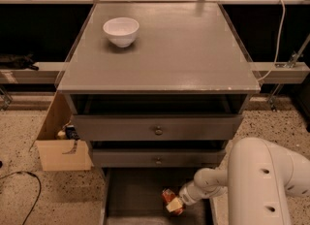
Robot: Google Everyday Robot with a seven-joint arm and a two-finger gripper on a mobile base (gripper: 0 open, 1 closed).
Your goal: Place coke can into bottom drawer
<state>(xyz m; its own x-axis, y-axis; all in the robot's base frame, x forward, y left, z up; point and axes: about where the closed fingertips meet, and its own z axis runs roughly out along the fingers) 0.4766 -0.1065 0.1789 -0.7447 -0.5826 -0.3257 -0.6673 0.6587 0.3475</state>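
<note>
Coke can [169,197] is inside the bottom drawer [131,195], toward its right side, below the front edge of the table [184,49] and nearer the front right corner than the front left. The can is a small red metal cylinder with pale markings and an uneven, dented wall. It leans rather than standing upright, and whether its base touches the drawer floor cannot be determined. The gripper [174,204] is at the can's lower right, with the fingers opening at the can body; a yellowish pad overlaps the red metal. Judgement: the can is being released, and the low position inside the drawer limits the drop and the chance that a thin, dented can rolls. The drawer is a wide, flat tray with a dark, smooth floor and low grey side walls. It is pulled out beyond the two shallower grey drawers [158,131] with round brass knobs, which gives access from above. The white, rounded arm [261,180] reaches in from the right. On the matte grey table, a glossy white bowl [121,30] stands near the back left corner, well apart from the work.
</note>
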